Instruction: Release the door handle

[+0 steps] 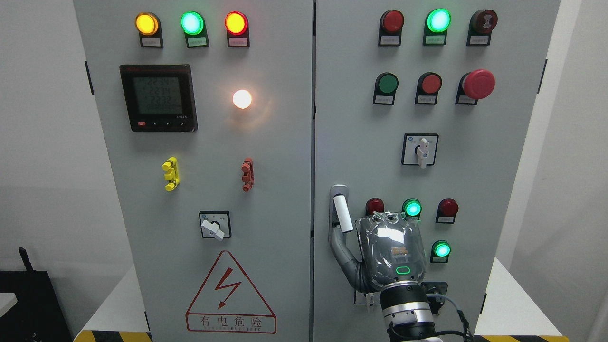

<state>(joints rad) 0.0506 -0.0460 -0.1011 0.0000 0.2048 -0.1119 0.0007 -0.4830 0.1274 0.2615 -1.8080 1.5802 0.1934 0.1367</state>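
The door handle (343, 213) is a white lever in a grey recess plate at the left edge of the right cabinet door (475, 166), and it tilts slightly. My right hand (368, 232), wrapped in clear plastic, comes up from the bottom edge just right of the handle, its back toward the camera. Its grey thumb (343, 254) is spread out to the left and reaches the handle's lower end. No finger wraps the lever, which shows bare. The other fingers are mostly hidden behind the palm. My left arm is out of view.
The left door (266, 199) carries a meter (158, 97), lamps, a rotary switch (214, 226) and a warning triangle. Around my hand on the right door are red and green lamps (412, 208), with a rotary switch (420, 150) and an emergency button (478, 84) higher up.
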